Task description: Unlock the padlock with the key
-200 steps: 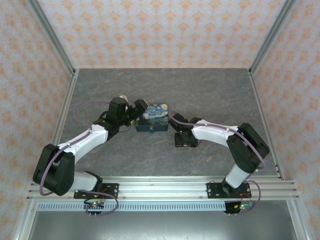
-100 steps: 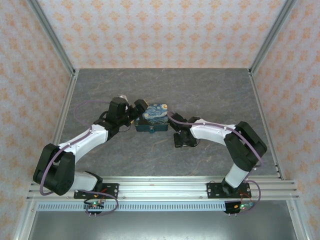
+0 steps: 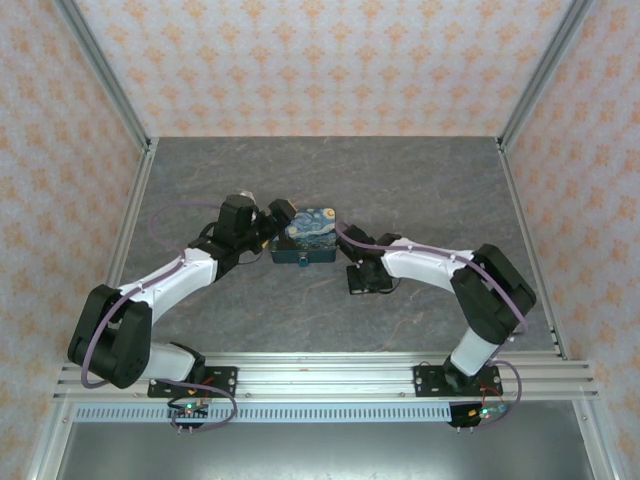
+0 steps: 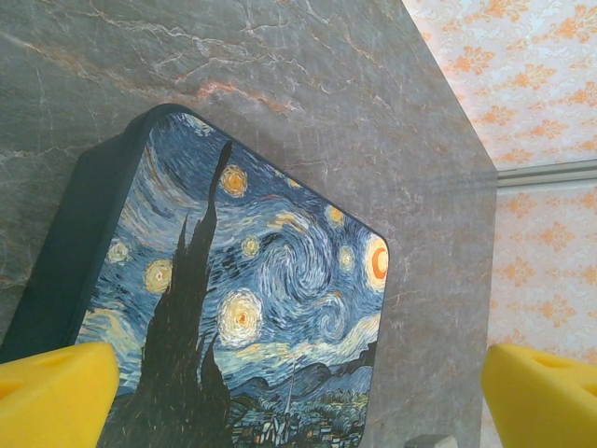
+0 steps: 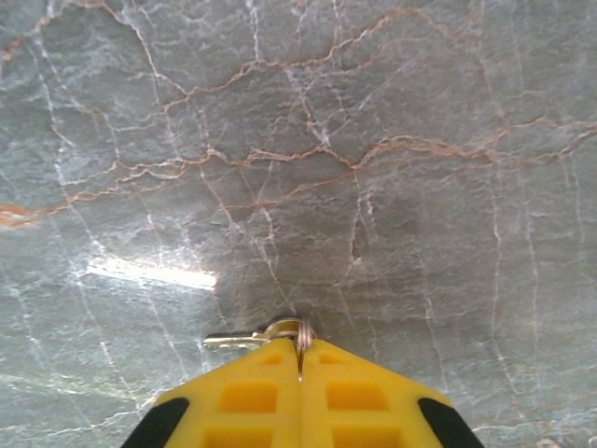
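Observation:
A box (image 3: 308, 232) lies flat on the grey stone table, painted face up, and its starry face (image 4: 261, 308) takes up much of the left wrist view. My left gripper (image 3: 276, 222) is at the box's left end, open, with its yellow fingertips (image 4: 51, 392) spread wide to either side of the box (image 4: 298, 397). Just right of the box, my right gripper (image 3: 352, 268) points down at the table. Its yellow fingers (image 5: 300, 353) are shut on the metal ring of the key (image 5: 233, 340). The silver blade sticks out to the left, low over the table; the key's head is hidden.
The marbled grey tabletop (image 3: 420, 190) is bounded by aluminium frame rails (image 3: 528, 250) and patterned orange walls. A small grey block edge (image 4: 431, 441) shows at the bottom of the left wrist view, beside the box.
My right gripper's jaws have closed together on the key's ring, and that arm has edged slightly left. The left arm and the box have not moved.

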Tool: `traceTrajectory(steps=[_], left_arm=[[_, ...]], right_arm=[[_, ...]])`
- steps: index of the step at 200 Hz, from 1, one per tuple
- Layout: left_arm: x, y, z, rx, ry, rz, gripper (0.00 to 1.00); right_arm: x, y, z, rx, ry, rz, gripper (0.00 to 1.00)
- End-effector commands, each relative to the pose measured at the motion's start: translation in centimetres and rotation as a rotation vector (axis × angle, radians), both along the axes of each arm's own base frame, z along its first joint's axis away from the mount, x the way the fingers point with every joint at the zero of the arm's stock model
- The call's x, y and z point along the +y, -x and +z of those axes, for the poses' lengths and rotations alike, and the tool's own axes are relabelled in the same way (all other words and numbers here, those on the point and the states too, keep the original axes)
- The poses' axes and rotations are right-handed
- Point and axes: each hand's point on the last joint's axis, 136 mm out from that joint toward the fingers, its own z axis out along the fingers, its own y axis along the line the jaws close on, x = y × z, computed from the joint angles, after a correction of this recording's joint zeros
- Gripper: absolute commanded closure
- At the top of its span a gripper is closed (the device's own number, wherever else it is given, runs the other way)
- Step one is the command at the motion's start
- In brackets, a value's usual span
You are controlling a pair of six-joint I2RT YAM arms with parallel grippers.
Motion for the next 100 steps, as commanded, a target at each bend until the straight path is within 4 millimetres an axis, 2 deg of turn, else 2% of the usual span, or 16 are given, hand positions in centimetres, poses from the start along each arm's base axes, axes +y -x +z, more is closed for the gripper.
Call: traceTrajectory(steps=[1,29,34,39,52,63,100], left_arm=[[0.2,-0.4,0.1,-0.011,0.01,0.008,0.0],[0.2,-0.4,0.0,-0.009,0.009,0.007,0.0],[0.1,-0.4,0.1,-0.01,0.01,0.006,0.0],[0.1,-0.4,0.1,-0.01,0.01,0.007,0.0],[0.1,-0.4,0.1,-0.009,0.01,0.007,0.0],[0.1,-0.4,0.0,-0.007,0.01,0.006,0.0],[0.2,-0.5,0.0,-0.008,0.009,0.008,0.0]], right_arm=[[-0.6,1.2,0.1,0.024,0.012,0.015,0.99],[-1.0,2.1,0.2,0.058,0.02,0.055,1.0],[-1.0,2.2,0.2,0.061,0.022,0.058,0.96],[-1.1,2.3,0.2,0.066,0.023,0.061,0.88],[-1.1,2.4,0.4,0.064,0.021,0.063,0.59],[-1.2,2.2,0.7,0.05,0.019,0.055,0.46],[-1.0,1.6,1.1,0.031,0.024,0.055,0.44]])
